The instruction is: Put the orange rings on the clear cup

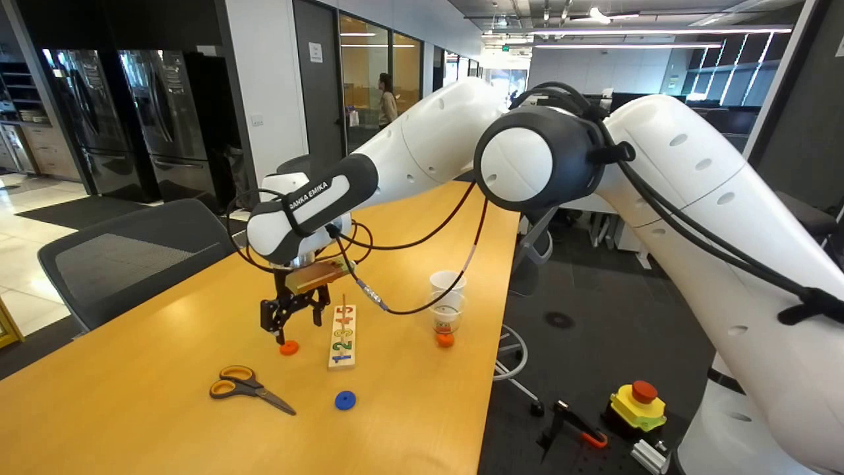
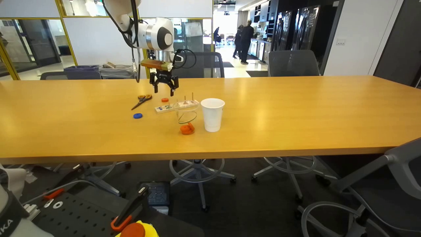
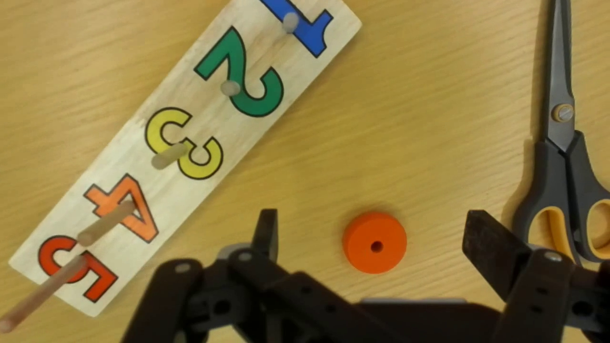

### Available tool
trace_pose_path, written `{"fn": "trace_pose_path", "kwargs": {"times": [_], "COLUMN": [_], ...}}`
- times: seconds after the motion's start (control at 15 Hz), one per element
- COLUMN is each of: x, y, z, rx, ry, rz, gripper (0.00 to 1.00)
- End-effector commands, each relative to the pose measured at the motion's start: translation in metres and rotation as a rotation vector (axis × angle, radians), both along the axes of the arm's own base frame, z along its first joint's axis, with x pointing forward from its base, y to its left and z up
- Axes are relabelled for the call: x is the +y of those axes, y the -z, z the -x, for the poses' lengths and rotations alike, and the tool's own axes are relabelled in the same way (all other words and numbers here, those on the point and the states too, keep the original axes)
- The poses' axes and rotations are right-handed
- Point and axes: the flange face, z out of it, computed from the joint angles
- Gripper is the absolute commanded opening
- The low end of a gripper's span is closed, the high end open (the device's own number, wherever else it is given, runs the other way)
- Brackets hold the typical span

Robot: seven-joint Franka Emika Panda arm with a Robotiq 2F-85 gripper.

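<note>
Your claw is spread wide over an orange ring — right of it, the clear cup sits by the white cup.

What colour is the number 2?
The number 2 is green, outlined in black; clearest in the wrist view.

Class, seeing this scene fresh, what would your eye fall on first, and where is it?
The white jointed robot arm grabs attention first, reaching over the tan wooden table, its black fingers open above a thick, round, orange plastic ring. Next, on the left of the wrist view, a pale wooden board bears bright numerals and upright pegs. On that view's right lie dark-and-orange-handled metal scissors.
</note>
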Motion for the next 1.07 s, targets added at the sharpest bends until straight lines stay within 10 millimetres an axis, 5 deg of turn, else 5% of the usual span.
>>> {"fn": "trace_pose_path", "kwargs": {"times": [0.0,1.0], "x": [0.014,0.023], "y": [0.006,0.029], "z": [-0.011,-0.025], "rx": [-0.015,-0.027], "ry": [-0.012,-0.009], "rz": [-0.013,-0.017], "gripper": [1.00,1.00]}}
